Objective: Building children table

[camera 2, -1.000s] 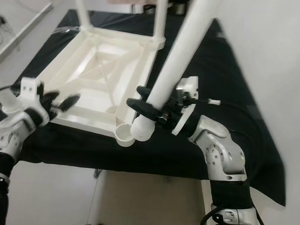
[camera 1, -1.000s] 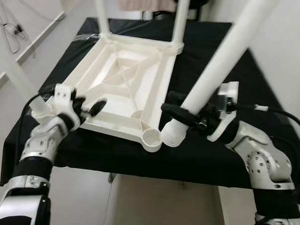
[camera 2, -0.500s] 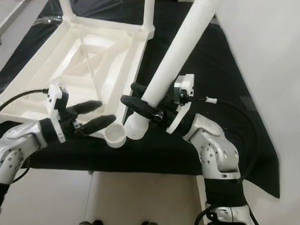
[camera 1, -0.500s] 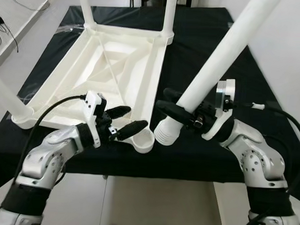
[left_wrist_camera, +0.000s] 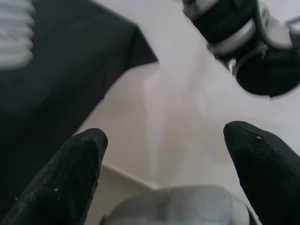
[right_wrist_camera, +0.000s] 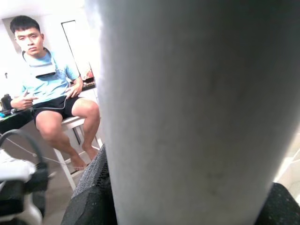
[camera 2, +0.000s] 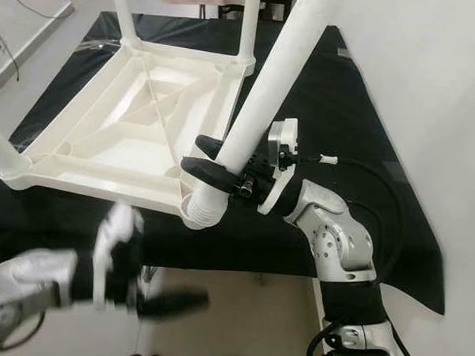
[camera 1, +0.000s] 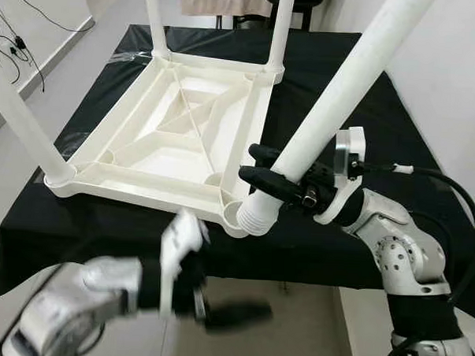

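Right gripper [camera 1: 273, 179] clamps the last leg [camera 1: 336, 95] at centre frame, its threaded end just beside the tabletop [camera 1: 176, 136]'s near corner socket, not yet in. We count three legs fitted. Left gripper [camera 1: 231, 313], fingers wide apart, hangs empty at lower left.

Tabletop [camera 1: 184, 136]: upside down on cloth [camera 1: 366, 113], three legs up
Fourth leg [camera 1: 336, 95]: tilted, at near right corner socket
Right gripper [camera 1: 258, 167]: around that leg
Left gripper [camera 1: 231, 313]: below cloth's front edge, over floor [left_wrist_camera: 173, 117]
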Controlling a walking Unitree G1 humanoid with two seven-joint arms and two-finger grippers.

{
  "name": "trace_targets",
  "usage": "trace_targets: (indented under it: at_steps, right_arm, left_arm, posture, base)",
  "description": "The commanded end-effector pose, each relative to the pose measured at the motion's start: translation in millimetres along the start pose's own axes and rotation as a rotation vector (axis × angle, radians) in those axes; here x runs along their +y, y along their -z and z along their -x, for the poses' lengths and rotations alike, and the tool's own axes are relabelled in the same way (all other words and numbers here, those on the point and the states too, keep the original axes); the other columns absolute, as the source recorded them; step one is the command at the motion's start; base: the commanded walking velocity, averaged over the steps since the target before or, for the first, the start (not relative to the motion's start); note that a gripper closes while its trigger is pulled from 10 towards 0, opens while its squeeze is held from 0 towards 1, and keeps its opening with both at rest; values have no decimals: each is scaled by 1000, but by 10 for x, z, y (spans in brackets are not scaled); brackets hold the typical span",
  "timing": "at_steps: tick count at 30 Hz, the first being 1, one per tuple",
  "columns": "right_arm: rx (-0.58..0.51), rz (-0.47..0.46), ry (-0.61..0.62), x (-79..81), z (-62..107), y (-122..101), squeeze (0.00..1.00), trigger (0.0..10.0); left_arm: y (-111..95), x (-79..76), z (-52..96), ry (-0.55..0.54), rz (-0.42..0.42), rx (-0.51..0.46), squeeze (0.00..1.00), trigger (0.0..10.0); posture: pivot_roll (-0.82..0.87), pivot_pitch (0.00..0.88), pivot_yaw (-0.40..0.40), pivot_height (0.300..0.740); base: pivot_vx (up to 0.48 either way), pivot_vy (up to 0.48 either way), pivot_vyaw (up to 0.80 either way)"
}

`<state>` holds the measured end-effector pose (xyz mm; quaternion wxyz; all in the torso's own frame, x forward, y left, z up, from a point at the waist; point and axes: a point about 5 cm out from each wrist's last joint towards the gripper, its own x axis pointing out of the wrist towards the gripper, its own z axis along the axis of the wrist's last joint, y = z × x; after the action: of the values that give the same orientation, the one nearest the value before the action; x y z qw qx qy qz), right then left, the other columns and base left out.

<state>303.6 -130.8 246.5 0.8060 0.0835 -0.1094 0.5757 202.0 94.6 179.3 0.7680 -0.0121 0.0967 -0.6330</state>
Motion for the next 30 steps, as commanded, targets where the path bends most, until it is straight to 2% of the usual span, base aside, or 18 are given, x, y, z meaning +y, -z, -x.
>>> trace_targets:
  at_steps: [1, 2, 3, 4, 6, 7, 9, 10, 11, 12, 13, 14, 15, 18, 23, 25, 30]
  right_arm:
    - [19, 35, -17, 2, -16, -22, 0, 10000]
    - [19, 35, -17, 2, -16, -22, 0, 10000]
    - [32, 45, -8, -17, -7, -13, 0, 10000]
    - [35, 47, -2, -26, -2, -10, 0, 10000]
    - [35, 47, -2, -26, -2, -10, 0, 10000]
    - [36, 48, 1, -31, 1, -8, 0, 10000]
    - [43, 52, 6, -45, 7, 5, 0, 10000]
    - [43, 52, 6, -45, 7, 5, 0, 10000]
    - [45, 52, 7, -48, 8, 9, 0, 10000]
    - [46, 52, 6, -51, 6, 12, 0, 10000]
    - [45, 51, 3, -53, 2, 14, 0, 10000]
    - [45, 51, 3, -53, 2, 14, 0, 10000]
    - [45, 50, 2, -55, -1, 15, 0, 10000]
    - [45, 49, -1, -57, -5, 19, 0, 10000]
    - [47, 51, -6, -57, -16, 23, 0, 10000]
    - [52, 60, -3, -59, -1, 14, 0, 10000]
    - [58, 67, 11, -67, 39, 9, 0, 10000]
  left_arm:
    - [129, -30, 11, -87, -69, 112, 0, 10000]
    - [129, -30, 11, -87, -69, 112, 0, 10000]
    - [185, -12, 17, -216, -133, 169, 0, 10000]
    - [184, 20, 19, -300, -162, 173, 0, 10000]
    - [184, 20, 19, -300, -162, 173, 0, 10000]
    - [177, 40, 21, -352, -175, 169, 0, 10000]
    - [195, 36, 42, -485, -327, 235, 0, 10000]
    - [195, 36, 42, -485, -327, 235, 0, 10000]
    - [209, 17, 51, -523, -378, 262, 0, 10000]
    - [149, 21, 60, -639, -557, 264, 0, 10000]
    - [112, 6, 50, -674, -631, 247, 0, 10000]
    - [112, 6, 50, -674, -631, 247, 0, 10000]
    - [87, -6, 40, -690, -675, 232, 0, 10000]
    - [78, -24, -1, -707, -687, 204, 0, 10000]
    - [154, -1, -54, -702, -683, 252, 0, 10000]
    - [249, 7, -66, -696, -646, 311, 0, 10000]
    - [298, -9, -71, -699, -585, 338, 0, 10000]
  posture:
    - [-77, 151, -36, 740]
    - [-77, 151, -36, 740]
    - [-70, 148, -35, 740]
    - [-69, 147, -35, 740]
    - [-69, 147, -35, 740]
    - [-69, 147, -35, 740]
    - [-55, 144, -40, 740]
    - [-55, 144, -40, 740]
    - [-55, 144, -40, 740]
    - [-49, 143, -45, 740]
    - [-40, 141, -49, 740]
    - [-40, 141, -49, 740]
    - [-40, 141, -49, 740]
    - [-36, 139, -55, 740]
    - [-46, 136, -48, 740]
    - [-49, 131, -43, 740]
    - [-48, 131, -45, 740]
  base:
    - [0, 0, 0]
    - [0, 0, 0]
    - [0, 0, 0]
    - [0, 0, 0]
    - [0, 0, 0]
    - [0, 0, 0]
    - [0, 0, 0]
    - [0, 0, 0]
    - [0, 0, 0]
    - [0, 0, 0]
    - [0, 0, 0]
    - [0, 0, 0]
    - [0, 0, 0]
    - [0, 0, 0]
    - [0, 0, 0]
    - [0, 0, 0]
    - [0, 0, 0]
